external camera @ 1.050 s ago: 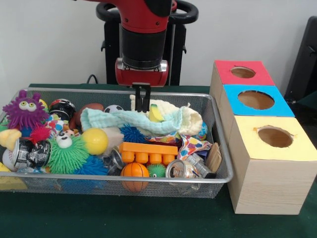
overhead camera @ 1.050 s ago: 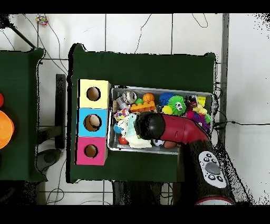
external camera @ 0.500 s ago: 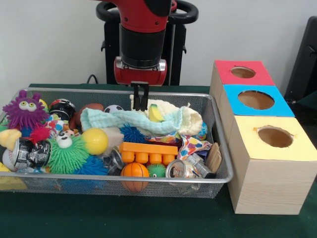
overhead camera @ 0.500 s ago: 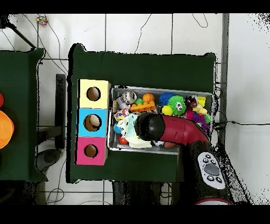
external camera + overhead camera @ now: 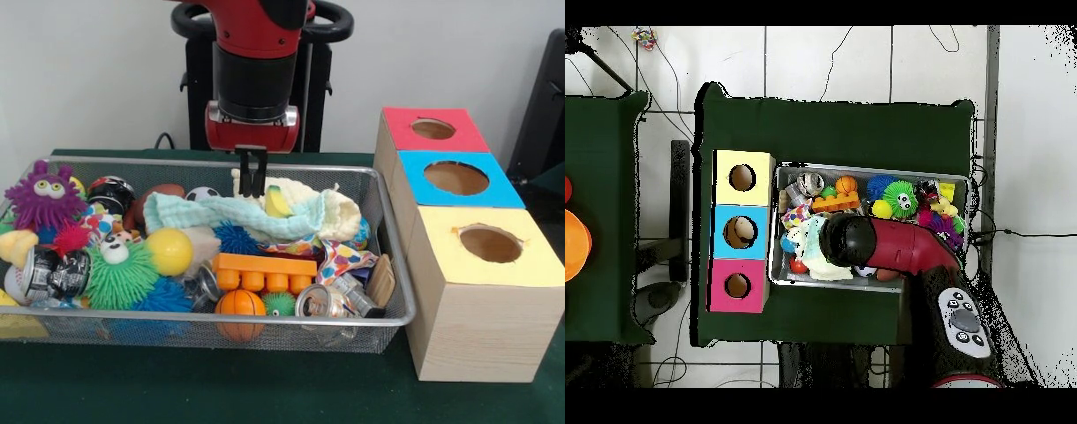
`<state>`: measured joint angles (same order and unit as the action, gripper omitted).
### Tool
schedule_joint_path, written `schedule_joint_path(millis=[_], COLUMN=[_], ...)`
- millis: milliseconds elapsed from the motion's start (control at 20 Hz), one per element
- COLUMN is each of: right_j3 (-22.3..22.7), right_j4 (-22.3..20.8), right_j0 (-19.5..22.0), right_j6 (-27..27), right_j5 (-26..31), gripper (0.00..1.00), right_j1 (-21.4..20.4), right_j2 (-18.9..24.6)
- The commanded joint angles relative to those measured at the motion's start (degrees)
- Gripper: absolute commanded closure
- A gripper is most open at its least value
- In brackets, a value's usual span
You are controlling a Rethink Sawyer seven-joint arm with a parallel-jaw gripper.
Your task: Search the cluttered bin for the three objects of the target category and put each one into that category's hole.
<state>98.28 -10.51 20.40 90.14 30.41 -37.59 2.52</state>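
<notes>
A wire mesh bin (image 5: 395,265) holds a jumble of toys, cloths and cans. My gripper (image 5: 252,191) hangs at the bin's back middle, shut, its tips just above a cream cloth (image 5: 340,216) and a teal cloth (image 5: 221,215), with nothing seen between them. To the right stand three boxes with round holes: red (image 5: 468,137), blue (image 5: 508,194), yellow (image 5: 441,256). Near the front lie an orange brick (image 5: 265,265), a small basketball (image 5: 240,305) and a crushed can (image 5: 322,300). In the overhead view the arm (image 5: 885,245) covers the gripper.
At the left of the bin sit a purple furry monster (image 5: 44,199), a green spiky ball (image 5: 119,274), a yellow ball (image 5: 169,251) and another can (image 5: 48,274). The boxes stand right against the bin's side (image 5: 772,225).
The gripper barely moved, staying over the cloths at the back. Nothing in the bin has moved or been taken.
</notes>
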Motion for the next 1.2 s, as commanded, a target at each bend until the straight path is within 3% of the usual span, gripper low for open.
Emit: schedule_joint_path(millis=[50, 500, 550, 1200], right_j3=[4.13, 4.39, 4.29, 3.54], right_j4=[0.85, 1.17, 1.11, 1.50], right_j0=[-1.20, -3.36, -3.66, -3.46], right_j6=[8.78, 10.14, 10.24, 9.86], right_j5=[-1.98, -0.06, 0.30, -1.03], gripper=[1.00, 1.00, 0.00, 0.00], right_j1=[-0.95, -2.19, -2.21, 0.02], right_j2=[1.64, -0.56, -0.89, -0.13])
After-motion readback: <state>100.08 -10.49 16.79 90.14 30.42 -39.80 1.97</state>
